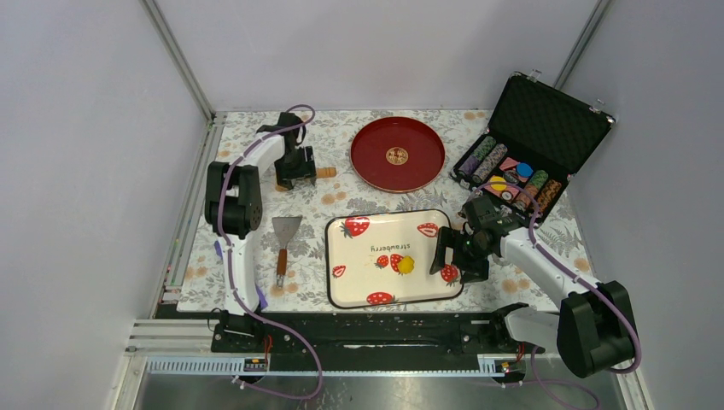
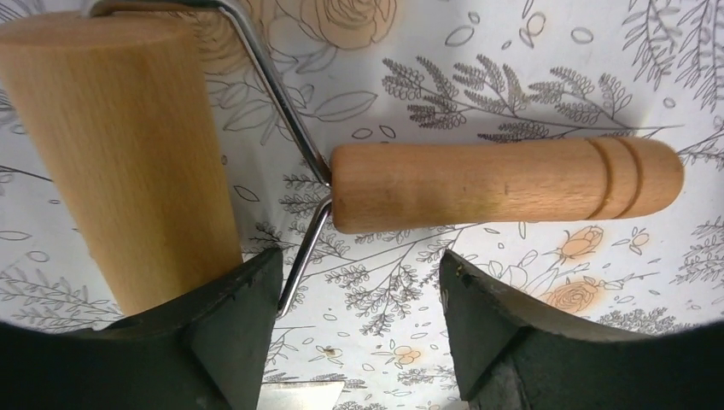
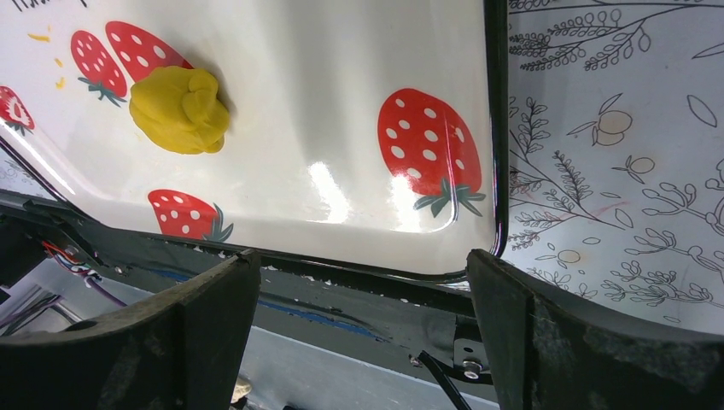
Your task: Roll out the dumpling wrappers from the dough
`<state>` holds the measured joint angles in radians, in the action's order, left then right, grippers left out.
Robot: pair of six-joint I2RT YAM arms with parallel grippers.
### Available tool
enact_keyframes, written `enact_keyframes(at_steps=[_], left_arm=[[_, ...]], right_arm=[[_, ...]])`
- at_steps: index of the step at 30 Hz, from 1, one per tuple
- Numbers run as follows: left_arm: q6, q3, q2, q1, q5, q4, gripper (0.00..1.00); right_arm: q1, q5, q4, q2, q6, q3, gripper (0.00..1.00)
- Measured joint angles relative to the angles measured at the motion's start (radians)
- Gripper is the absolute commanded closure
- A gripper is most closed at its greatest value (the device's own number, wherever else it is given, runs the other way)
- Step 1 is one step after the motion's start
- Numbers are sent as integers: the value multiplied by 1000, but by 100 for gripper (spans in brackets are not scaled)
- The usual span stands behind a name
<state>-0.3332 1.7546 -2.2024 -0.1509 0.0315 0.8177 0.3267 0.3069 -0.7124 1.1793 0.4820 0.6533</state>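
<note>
The dough is a bright yellow lump on the white strawberry-print tray. It also shows in the right wrist view on the tray. No flattened wrappers are in view. My right gripper is open and empty, over the tray's right near corner, apart from the dough; its jaws stand wide. My left gripper is open at the back left, right over a wooden rolling pin. The pin's barrel and handle lie just ahead of the jaws, not held.
A red round plate lies at the back centre. An open black case of poker chips stands at the back right. A metal scraper with a wooden handle lies left of the tray; its blade shows below my left jaws.
</note>
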Motion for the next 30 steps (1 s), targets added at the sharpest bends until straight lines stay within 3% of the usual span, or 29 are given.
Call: enact_keyframes(at_steps=[4, 11, 14, 30], left_arm=[[-11, -49, 22, 0, 26, -23, 44], [-50, -238, 136, 0, 47, -77, 79], [-64, -302, 174, -2, 51, -85, 100], [-82, -464, 359, -21, 73, -115, 100]], right_arm=[[0, 1, 0, 0, 0, 0, 3], [0, 2, 0, 0, 0, 0, 3], [0, 2, 0, -1, 0, 0, 2], [0, 2, -51, -43, -4, 55, 1]])
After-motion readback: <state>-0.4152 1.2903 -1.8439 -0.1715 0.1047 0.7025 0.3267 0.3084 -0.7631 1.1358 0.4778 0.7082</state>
